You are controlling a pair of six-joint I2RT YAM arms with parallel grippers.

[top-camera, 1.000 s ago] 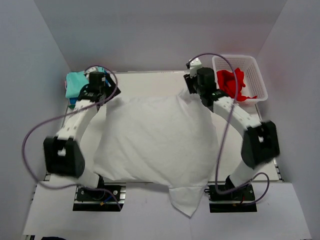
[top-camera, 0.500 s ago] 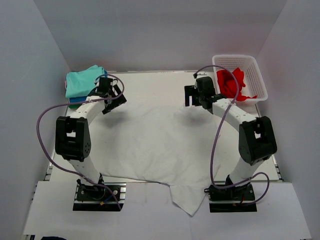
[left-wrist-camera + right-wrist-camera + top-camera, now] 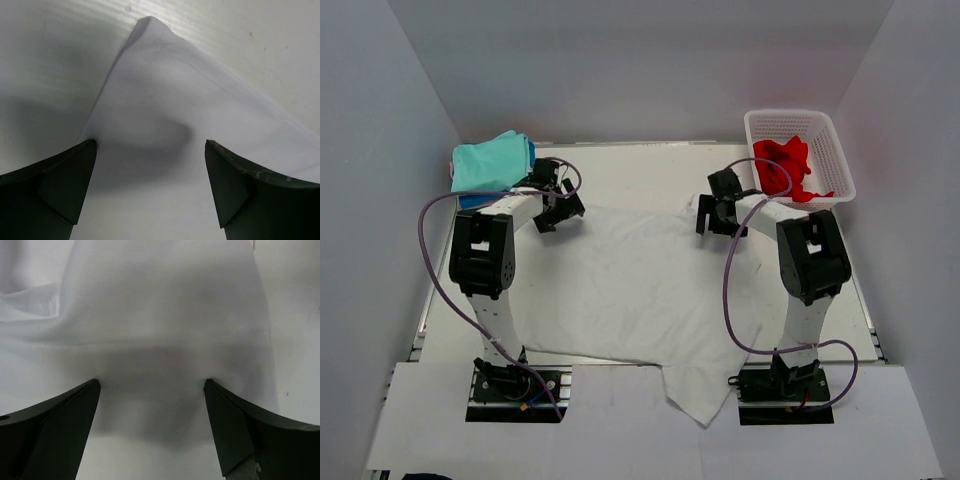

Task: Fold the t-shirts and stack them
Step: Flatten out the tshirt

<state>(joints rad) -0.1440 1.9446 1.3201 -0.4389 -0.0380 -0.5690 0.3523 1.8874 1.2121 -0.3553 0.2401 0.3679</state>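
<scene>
A large white t-shirt lies spread flat over the table, one corner hanging over the near edge. My left gripper is open, low over the shirt's far left corner, jaws wide apart with cloth below them. My right gripper is open over the far right corner, which lies rumpled between the jaws. A teal t-shirt lies on top of a blue one at the far left. A red t-shirt sits in the basket.
A white lattice basket stands at the far right corner. The folded pile is at the far left corner. Grey walls close in three sides. Purple cables loop off both arms.
Both grippers have let go of the white shirt's far corners and come down low. The shirt, lifted and billowing a second ago, now lies flat. Both arms have drawn back.
</scene>
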